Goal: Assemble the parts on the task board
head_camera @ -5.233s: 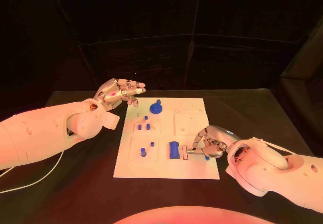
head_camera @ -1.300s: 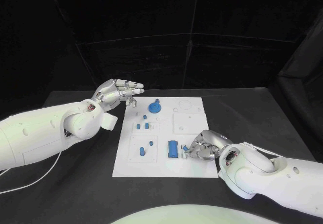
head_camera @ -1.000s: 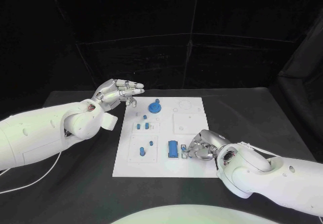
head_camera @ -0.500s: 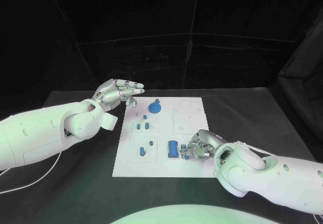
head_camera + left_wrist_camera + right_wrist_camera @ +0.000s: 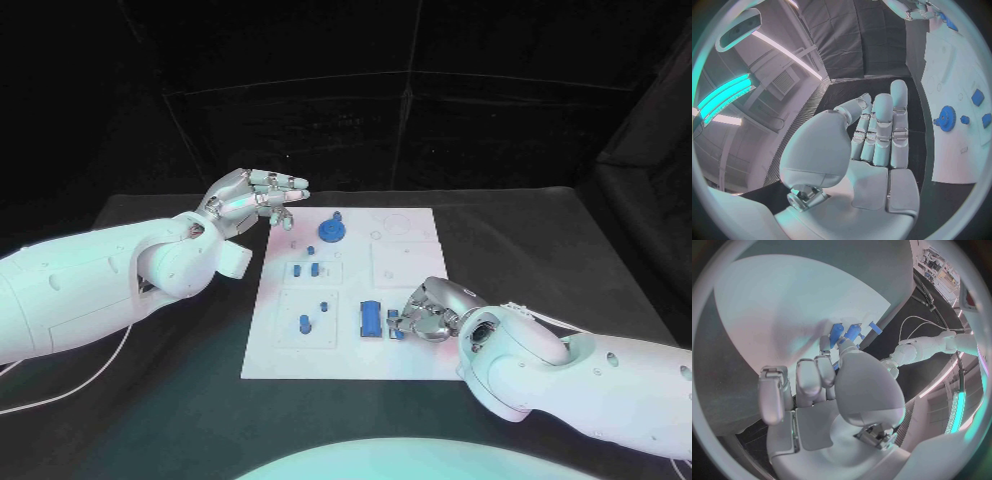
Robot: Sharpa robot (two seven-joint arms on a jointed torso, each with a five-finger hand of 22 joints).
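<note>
The left hand (image 5: pixel 257 198) hovers above the black table (image 5: pixel 577 250) just beyond the far left corner of the white rectangular task board (image 5: pixel 411 350), touching nothing. In the left wrist view its fingers (image 5: pixel 879 127) lie straight and close side by side, the palm bare, nothing held.

On the board, a round blue gear-shaped part (image 5: pixel 333 232) sits near the far edge. Nearer, small blue pegs (image 5: pixel 304 268) stand in the left half, and another small blue peg (image 5: pixel 304 323) stands nearer still. A larger blue block-shaped part (image 5: pixel 371 319) sits near the board's near middle.

The right hand (image 5: pixel 428 312) hovers over the board's near right area, fingers curled in, their tips near a small blue piece (image 5: pixel 394 320) just right of the block. In the right wrist view, the fingertips (image 5: pixel 825 345) appear near blue pieces (image 5: pixel 845 332) on the board; whether the hand actually grips one I cannot tell.
</note>
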